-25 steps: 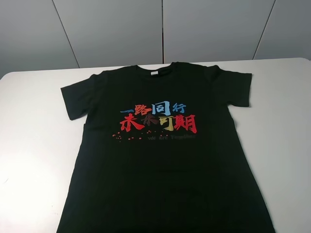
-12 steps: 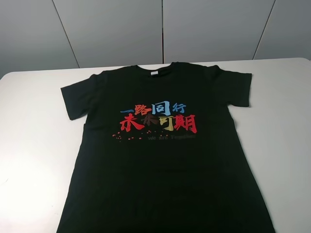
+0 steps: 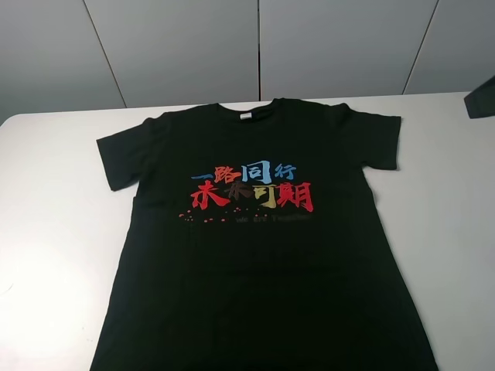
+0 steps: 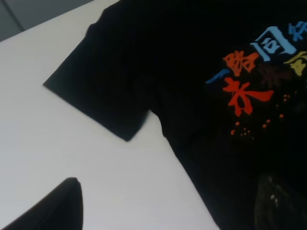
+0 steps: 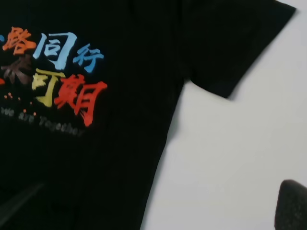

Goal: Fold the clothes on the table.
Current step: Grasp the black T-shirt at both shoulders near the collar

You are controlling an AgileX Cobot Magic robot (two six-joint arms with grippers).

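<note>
The black T-shirt (image 3: 255,270) lies flat and face up on the white worktop (image 3: 54,232), not yet folded, and the printed characters (image 3: 251,189) across its chest serve as the marker for everything else. The collar (image 3: 244,108) is on the far side of the characters. The hem end is on the near side, cut off by the picture's edge, so the shirt's long axis runs straight away from the robot. The left sleeve (image 3: 124,154) spreads out to the left of the characters and the right sleeve (image 3: 379,139) to the right of them, each with bare worktop beyond it.

The left pincer (image 4: 168,206) is raised clear of the cloth, to the left of the characters and toward the hem end, with the left sleeve ahead of it. The right pincer (image 5: 158,206) is placed likewise to the right of them. Each arm is nearer its own sleeve, so a first fold looks like a job for both together, each side brought in toward the characters. Both pincers stand wide open, their dark fingers (image 4: 53,208) showing only at the corners of the wrist views, and neither holds or touches the cloth or anything else
</note>
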